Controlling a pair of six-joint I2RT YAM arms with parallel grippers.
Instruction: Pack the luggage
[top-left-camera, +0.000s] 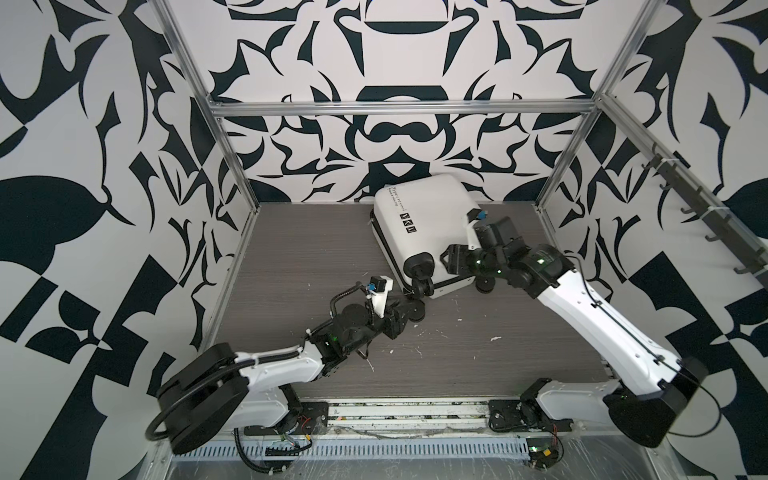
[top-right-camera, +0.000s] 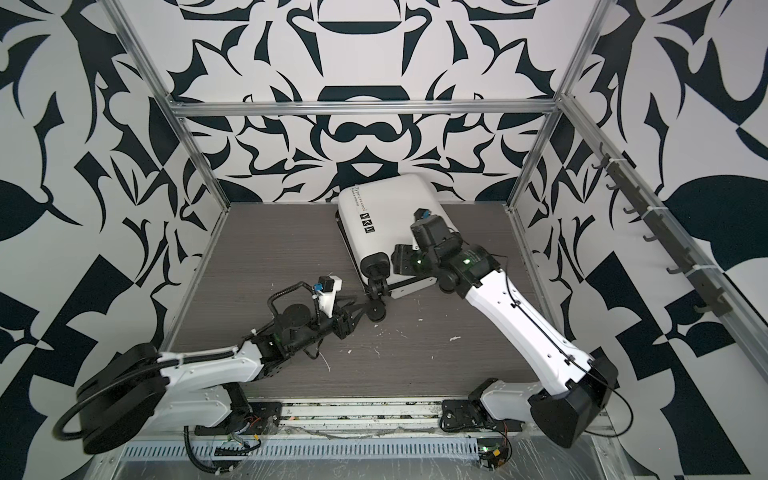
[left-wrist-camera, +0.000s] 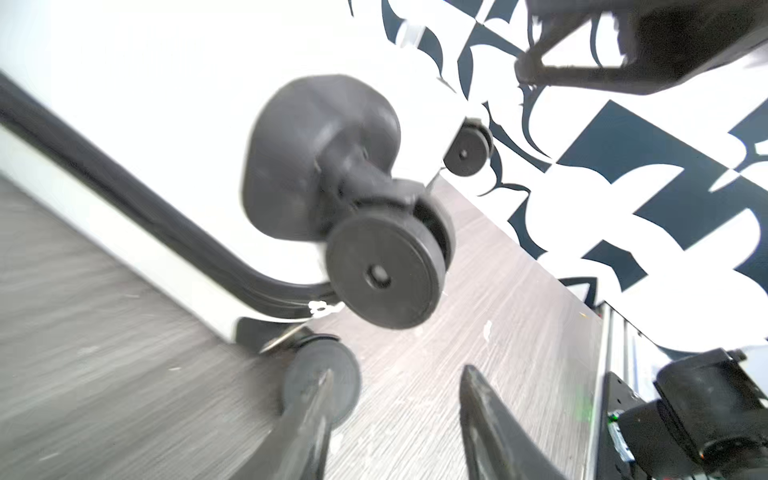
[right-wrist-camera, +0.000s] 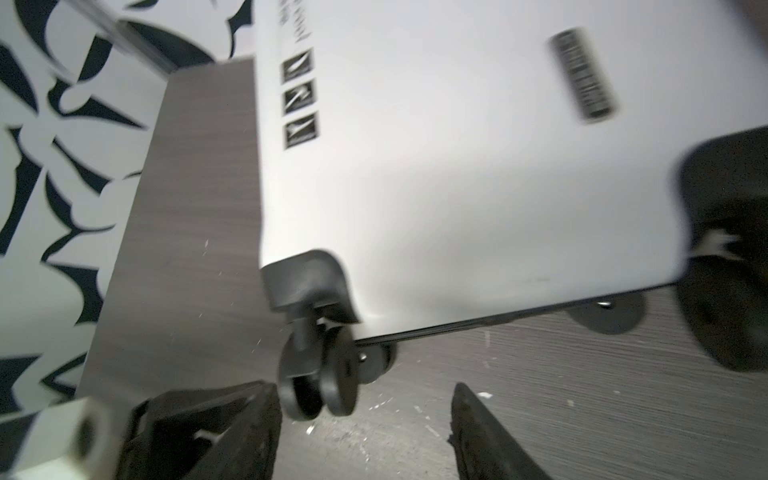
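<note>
Luggage (top-left-camera: 428, 224): closed, flat on table (top-left-camera: 311, 257), shell up, about 1 o'clock from table centre; wheel end faces 6 o'clock.
Left gripper (left-wrist-camera: 395, 419): released, empty, at the case's 7 o'clock corner; probably there to nudge or steady it by the wheel (left-wrist-camera: 384, 274).
Right gripper (right-wrist-camera: 365, 432): released, empty, by the wheel-end edge.
Left wrist view only: zipper seam (left-wrist-camera: 124, 191) shut; a finger overlaps lower wheel (left-wrist-camera: 320, 382), contact unclear.
Right wrist view only: brand nameplate (right-wrist-camera: 582, 75).
</note>
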